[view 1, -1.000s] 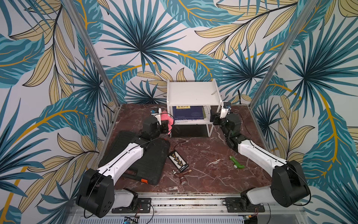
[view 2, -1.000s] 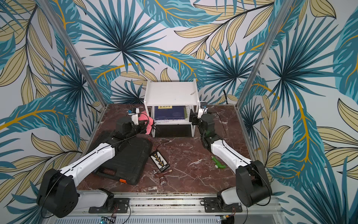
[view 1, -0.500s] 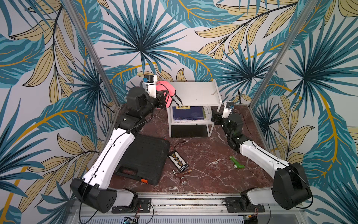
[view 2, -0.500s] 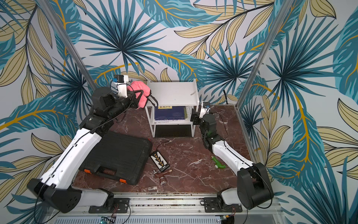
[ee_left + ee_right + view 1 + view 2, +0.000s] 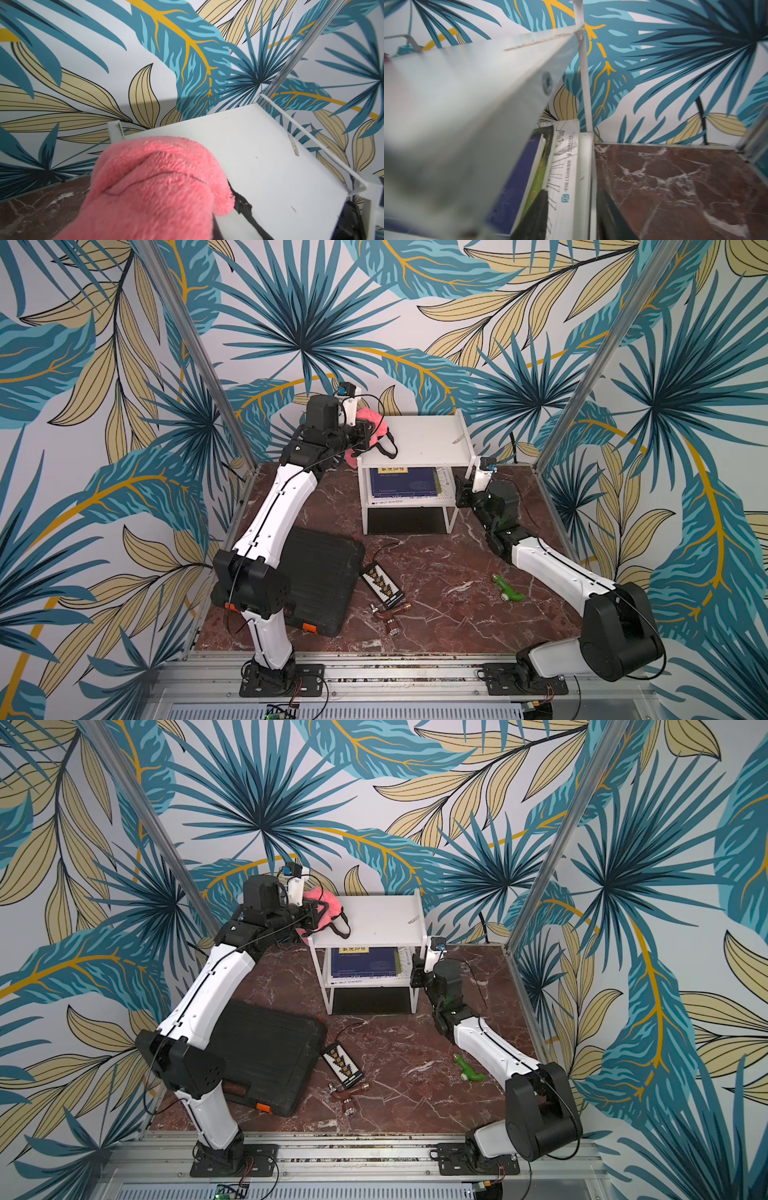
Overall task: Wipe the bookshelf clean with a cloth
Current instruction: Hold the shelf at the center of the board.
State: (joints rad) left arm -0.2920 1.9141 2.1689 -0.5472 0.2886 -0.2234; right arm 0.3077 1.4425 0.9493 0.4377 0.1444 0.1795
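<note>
Left gripper (image 5: 367, 436) clenches the cloth (image 5: 372, 420) at the bookshelf (image 5: 419, 439) left edge. Right gripper (image 5: 460, 492) straddles its right edge, grip unclear. The writing on the book (image 5: 403, 483) is unreadable.

the cloth (image 5: 153, 187) i hold is pink microfibre, fluffy and matt, with a thin dark stitched trim. the bookshelf (image 5: 419, 439) has a smooth, satin-white top, its paint chipped rough along one edge, and thin white tube legs that look like painted metal. a dull screw (image 5: 547, 83) sits in its side. on its lower tier lies a smooth blue book (image 5: 403, 483) beside printed paper. under the bookshelf, the table (image 5: 449, 568) looks like polished red-brown marble, white-veined. in front of the bookshelf are a matt black ribbed plastic case (image 5: 324, 572) and a glossy green plastic toy (image 5: 509, 590).
</note>
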